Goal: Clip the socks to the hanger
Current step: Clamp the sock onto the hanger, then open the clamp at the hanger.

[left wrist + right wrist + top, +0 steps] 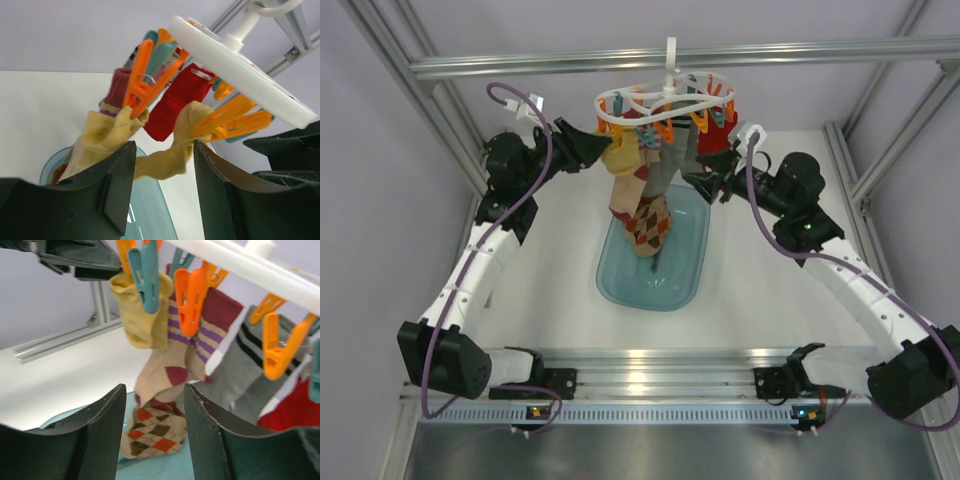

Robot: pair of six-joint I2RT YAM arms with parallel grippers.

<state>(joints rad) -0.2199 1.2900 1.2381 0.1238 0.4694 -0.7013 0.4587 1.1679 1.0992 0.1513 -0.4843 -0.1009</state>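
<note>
Top external view: the left gripper (598,150) and right gripper (695,168) close in on the hanging laundry from either side. Their dark fingertips merge with shadowed fabric here, so how they stand is hard to read. The socks (640,195) hang bunched under the hanger (665,100), hiding the far end of the blue tray (620,285). Whether the lowest argyle sock (648,225) touches the tray cannot be told.

The wrist views settle the jaws. The left gripper is spread wide, with a sagging mustard sock (162,165) crossing the gap beyond its fingers (117,185); contact is unclear. The right gripper's fingers (107,420) are likewise wide apart and hold nothing. Only the right wrist view crops the hanger's disc at the frame edge.

The setting is a white table (550,290) between pale lilac-grey walls (380,200), with an aluminium frame bar (520,65) overhead where the hook meets it. The hanger is smooth white plastic in concentric rings, with glossy orange pegs (190,295) and teal pegs (145,275). The fabrics are soft knits:
- the mustard sock (102,135) pinched by orange pegs
- a plain red sock (175,105)
- a maroon sock with purple stripes (205,325)
- a grey sock with black bands (240,370)

The tray is translucent, a rounded rectangle.
</note>
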